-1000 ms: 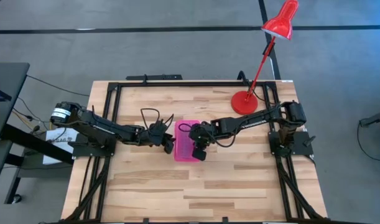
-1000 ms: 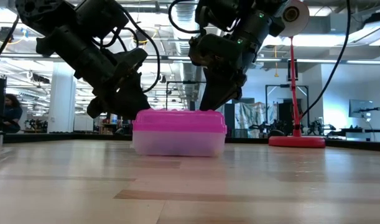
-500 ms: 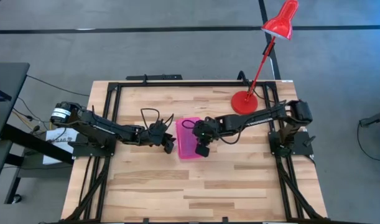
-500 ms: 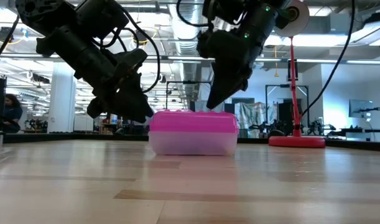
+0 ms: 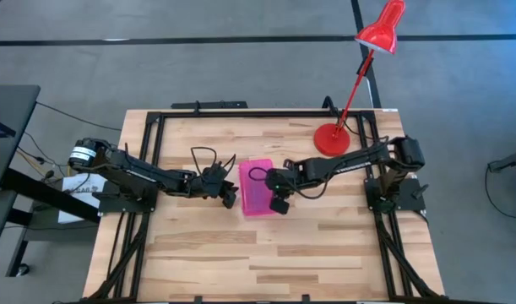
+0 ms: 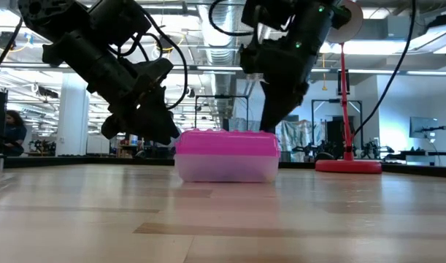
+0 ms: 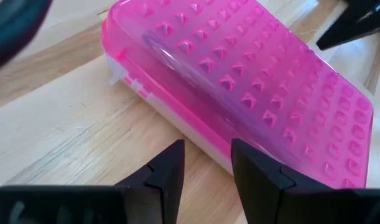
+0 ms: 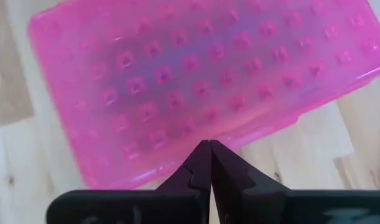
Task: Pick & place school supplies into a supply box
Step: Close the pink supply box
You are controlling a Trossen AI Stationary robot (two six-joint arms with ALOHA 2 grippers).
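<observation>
The pencil case point(image 5: 258, 198) sits farther right than a second ago, mid-table, lid closed. The right gripper point(image 5: 279, 203), fingers pressed together, empty, hovers at its edge; the left gripper point(image 5: 231, 198), slightly parted, holds nothing.

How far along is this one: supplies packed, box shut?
The pink box sits shut on the table, with no loose supplies in view. Neither gripper holds anything: the left gripper is open beside the box, the right gripper shut at its edge. Little looks left.
</observation>
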